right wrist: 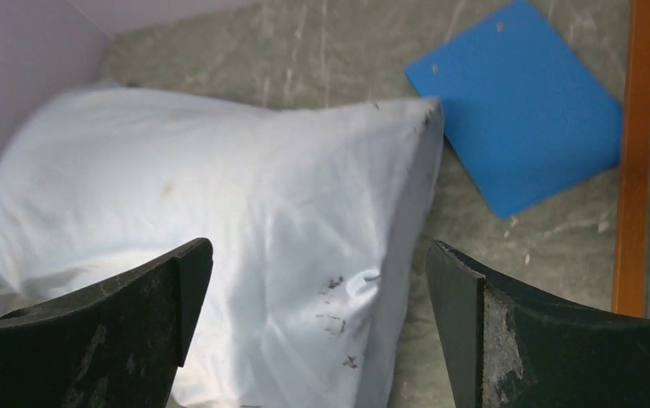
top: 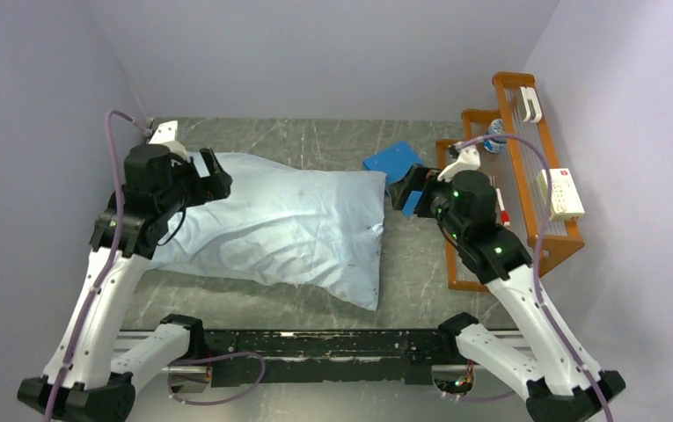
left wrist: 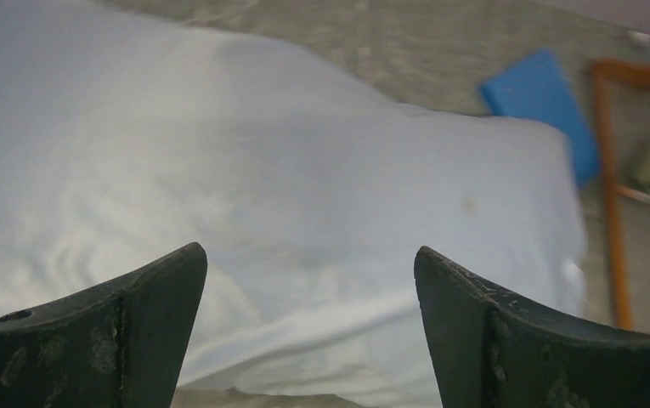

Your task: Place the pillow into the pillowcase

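Pillowcase (top: 284,224) lies plump on the counter (top: 332,141), long axis running left to right. Judged from its fullness, the pillow is already inside; no bare pillow is clearly seen. Left tool (top: 214,180) hovers over the case's left end, jaws spread and holding nothing, and is the nearer. Right tool (top: 410,195) stands just past the right end, apart from the cloth, also spread and empty. The right wrist view shows dark specks along the right seam beside the blue square (top: 391,163). Which end is open cannot be told.
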Robot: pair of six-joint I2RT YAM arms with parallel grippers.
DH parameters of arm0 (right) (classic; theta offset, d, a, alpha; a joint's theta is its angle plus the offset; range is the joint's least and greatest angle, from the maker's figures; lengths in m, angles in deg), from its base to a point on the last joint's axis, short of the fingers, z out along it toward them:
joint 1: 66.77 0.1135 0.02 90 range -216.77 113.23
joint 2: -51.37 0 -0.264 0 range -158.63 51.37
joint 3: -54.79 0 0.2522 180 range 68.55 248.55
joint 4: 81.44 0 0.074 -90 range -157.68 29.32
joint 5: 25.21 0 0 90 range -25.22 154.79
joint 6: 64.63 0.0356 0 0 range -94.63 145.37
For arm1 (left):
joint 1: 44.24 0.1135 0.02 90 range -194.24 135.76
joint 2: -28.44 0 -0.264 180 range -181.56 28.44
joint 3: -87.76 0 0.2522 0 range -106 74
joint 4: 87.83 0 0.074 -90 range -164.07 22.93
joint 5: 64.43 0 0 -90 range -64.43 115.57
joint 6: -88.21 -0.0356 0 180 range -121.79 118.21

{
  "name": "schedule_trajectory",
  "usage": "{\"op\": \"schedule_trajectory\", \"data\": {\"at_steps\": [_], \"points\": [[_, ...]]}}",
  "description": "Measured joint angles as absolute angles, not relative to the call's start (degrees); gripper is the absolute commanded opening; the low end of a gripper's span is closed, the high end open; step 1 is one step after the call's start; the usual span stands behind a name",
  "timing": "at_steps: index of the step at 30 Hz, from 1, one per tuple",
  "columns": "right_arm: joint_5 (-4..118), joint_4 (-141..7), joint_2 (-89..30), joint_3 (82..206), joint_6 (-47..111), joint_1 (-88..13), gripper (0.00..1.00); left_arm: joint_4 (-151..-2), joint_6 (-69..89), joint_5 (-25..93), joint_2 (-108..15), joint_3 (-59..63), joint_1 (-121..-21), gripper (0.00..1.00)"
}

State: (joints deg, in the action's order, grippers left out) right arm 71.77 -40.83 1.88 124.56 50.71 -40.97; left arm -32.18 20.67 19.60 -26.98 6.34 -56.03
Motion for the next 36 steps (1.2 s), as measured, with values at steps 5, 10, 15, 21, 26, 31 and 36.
{"op": "schedule_trajectory", "data": {"at_steps": [5, 10, 15, 21, 26, 31, 36], "points": [[71.59, -39.3, 7.6, 127.7, 49.9, -40.97, 1.0, -36.01, 17.74, 33.5, -22.48, 5.88, -56.54, 0.97], [70.09, -37.61, 12.08, 131.9, 48.39, -40.97, 1.0, -36.07, 15.69, 36.25, -20.42, 2.49, -57.52, 0.97], [68.29, -37.35, 14.6, 135.09, 47.59, -40.99, 1.0, -36.12, 15.01, 38.61, -17.93, 0.92, -57.61, 0.97], [66.72, -35.98, 14.25, 135.35, 47.65, -40.99, 1.0, -35.68, 14.97, 41.61, -16.71, -0.31, -57.65, 0.97], [66.11, -35.84, 14.58, 134.76, 48.39, -40.97, 1.0, -34.76, 14.92, 41.61, -14.54, 0.57, -57.65, 0.97], [64.95, -35.89, 16.19, 134.37, 48.57, -40.97, 1.0, -34.19, 14.64, 41.43, -12.97, 0.63, -57.65, 0.97], [64.91, -35.76, 16.59, 134.41, 48.66, -40.99, 1.0, -33.86, 14.49, 41.3, -13.15, 0.63, -57.65, 0.97]]}}
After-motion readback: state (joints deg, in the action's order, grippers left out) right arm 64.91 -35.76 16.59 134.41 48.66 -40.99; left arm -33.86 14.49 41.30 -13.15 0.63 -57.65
